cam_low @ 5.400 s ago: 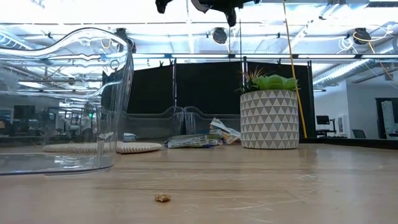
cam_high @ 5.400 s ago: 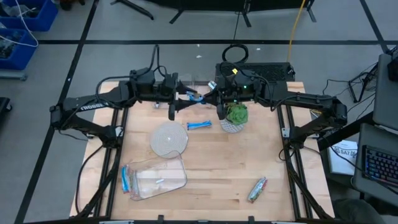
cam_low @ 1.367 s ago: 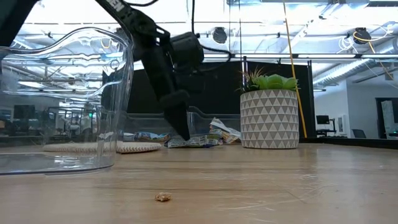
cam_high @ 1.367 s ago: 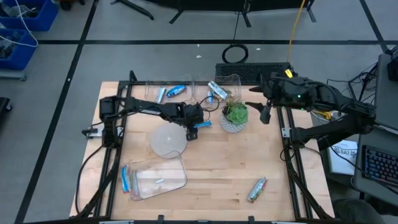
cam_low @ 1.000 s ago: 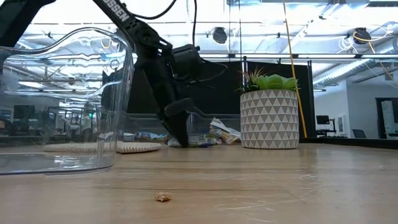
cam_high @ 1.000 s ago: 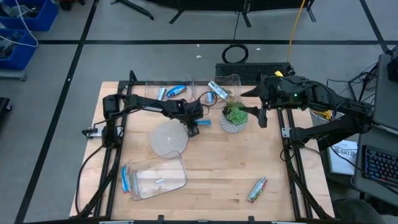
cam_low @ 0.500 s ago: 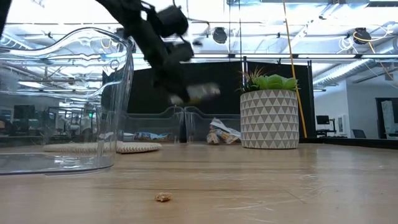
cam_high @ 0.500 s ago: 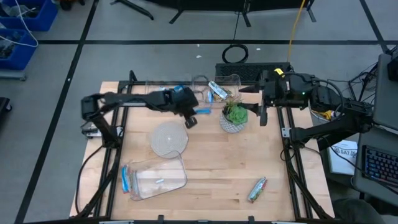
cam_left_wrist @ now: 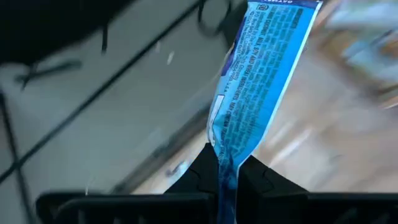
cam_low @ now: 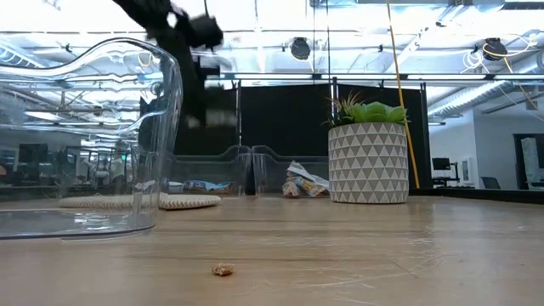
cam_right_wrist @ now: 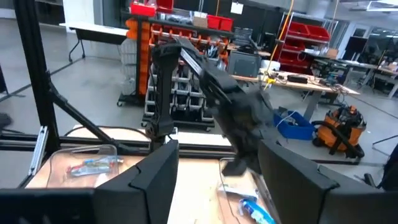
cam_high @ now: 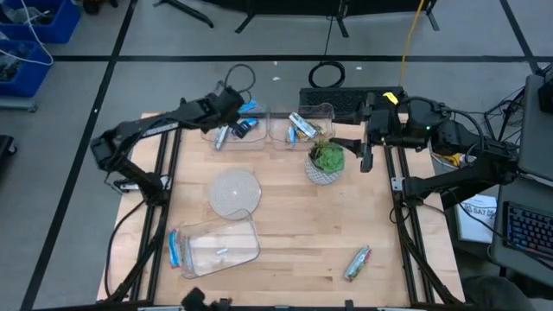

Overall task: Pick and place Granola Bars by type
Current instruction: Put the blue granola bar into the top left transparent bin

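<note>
My left gripper (cam_high: 238, 107) is high over the far-left clear tub (cam_high: 235, 136), shut on a bright blue granola bar (cam_left_wrist: 261, 81). Two blue bars (cam_high: 242, 127) lie in that tub. A silver-green bar (cam_high: 299, 126) lies in the neighbouring tub (cam_high: 298, 134). More blue bars (cam_high: 175, 249) lie beside the big clear tub (cam_high: 220, 246), which lies on its side near the front left. A silver-green bar (cam_high: 357, 262) lies near the front right. My right gripper (cam_high: 363, 160) is open and empty, right of the potted plant (cam_high: 326, 162). My left gripper pinches the blue bar's crimped end (cam_left_wrist: 227, 169) between its two fingers. The bar runs straight out beyond the fingertips, along the line of the fingers, its other end (cam_left_wrist: 283, 9) free. It is lifted clear, above the far-left tub.
A round woven mat (cam_high: 235, 192) lies at mid table. The potted plant stands at the back, right of centre, beside the two small tubs. A small crumb (cam_low: 223, 269) lies on the wood near the front. Bare wood shows across the table's middle and right (cam_high: 346, 216).
My left gripper has come down on the blue bar lying between the mat and the plant, shut on it and lifted it clear. It then swung up and toward the far left, over the far-left tub. My right gripper has opened and drawn back to the right, beside the plant.
</note>
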